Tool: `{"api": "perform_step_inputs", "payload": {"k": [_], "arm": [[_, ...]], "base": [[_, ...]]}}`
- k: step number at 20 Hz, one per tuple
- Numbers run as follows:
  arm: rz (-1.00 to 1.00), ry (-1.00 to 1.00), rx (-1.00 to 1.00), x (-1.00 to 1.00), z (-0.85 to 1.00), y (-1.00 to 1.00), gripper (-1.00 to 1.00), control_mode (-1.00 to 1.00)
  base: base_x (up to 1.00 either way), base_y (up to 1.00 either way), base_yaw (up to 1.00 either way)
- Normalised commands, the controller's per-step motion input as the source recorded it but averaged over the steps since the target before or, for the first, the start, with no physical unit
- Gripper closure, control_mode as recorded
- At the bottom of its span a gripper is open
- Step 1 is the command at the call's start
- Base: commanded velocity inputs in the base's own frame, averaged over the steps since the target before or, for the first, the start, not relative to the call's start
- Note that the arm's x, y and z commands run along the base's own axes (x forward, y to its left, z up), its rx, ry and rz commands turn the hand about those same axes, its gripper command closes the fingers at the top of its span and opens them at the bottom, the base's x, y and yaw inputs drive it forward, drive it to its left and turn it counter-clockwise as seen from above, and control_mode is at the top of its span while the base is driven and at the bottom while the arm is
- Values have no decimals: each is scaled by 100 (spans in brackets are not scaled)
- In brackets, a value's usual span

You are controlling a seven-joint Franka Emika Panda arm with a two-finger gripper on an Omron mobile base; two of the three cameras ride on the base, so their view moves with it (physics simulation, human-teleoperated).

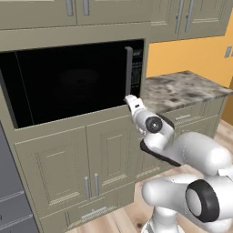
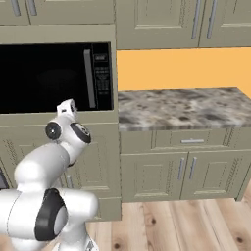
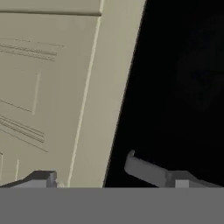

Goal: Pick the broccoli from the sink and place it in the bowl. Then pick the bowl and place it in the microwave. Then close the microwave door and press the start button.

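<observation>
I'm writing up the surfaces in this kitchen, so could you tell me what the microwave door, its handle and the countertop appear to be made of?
The microwave door looks like glossy black glass or plastic, showing a faint sheen. Its handle is a grey bar, probably brushed metal. The countertop looks like polished speckled stone, perhaps granite, mottled grey and brown.

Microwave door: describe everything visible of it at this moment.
The microwave door is a wide, glossy black panel, closed flush across the built-in microwave, between beige cabinets above and below. A long vertical grey bar handle stands near its right edge, beside the narrow control panel. The glass is too dark to see what is inside. The gripper, open, sits just in front of its lower right corner; whether it touches the door cannot be told.
</observation>
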Motion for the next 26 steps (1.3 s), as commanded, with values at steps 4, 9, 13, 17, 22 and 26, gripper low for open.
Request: {"api": "perform_step_inputs", "payload": {"k": [4,9,13,17,22,26], "arm": [[6,8,36,0,48,-72,-100,-100],[2,6,30,0,65,-64,-100,-100],[0,2,14,0,23,-32,-100,-100],[0,2,0,7,24,-18,-100,-100],[0,6,0,54,58,-6,100,-100],[0,0,0,62,12,12,100,-100]], "base": [[0,0,0],[0,0,0],[0,0,0],[0,0,0],[0,0,0],[0,0,0]]}}
